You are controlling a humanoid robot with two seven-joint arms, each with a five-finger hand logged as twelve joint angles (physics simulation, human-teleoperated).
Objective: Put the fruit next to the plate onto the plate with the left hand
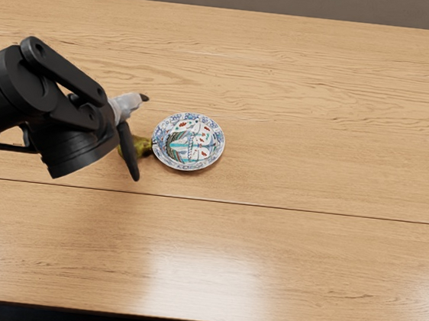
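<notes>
A small patterned plate (pixel 189 141), white with blue, red and green decoration, lies on the wooden table left of centre. Just off its left rim a yellowish-green fruit (pixel 140 147) peeks out, mostly hidden behind my hand. My left hand (pixel 129 132) comes in from the left edge on a bulky black arm and sits right at the fruit. One light finger points up-right and a dark finger (pixel 130 154) slants down in front of the fruit. Whether the fingers hold the fruit cannot be seen. The right arm does not show.
The wooden table (pixel 306 239) stretches wide to the right and toward the front edge. My black forearm (pixel 43 108) covers the table's left part.
</notes>
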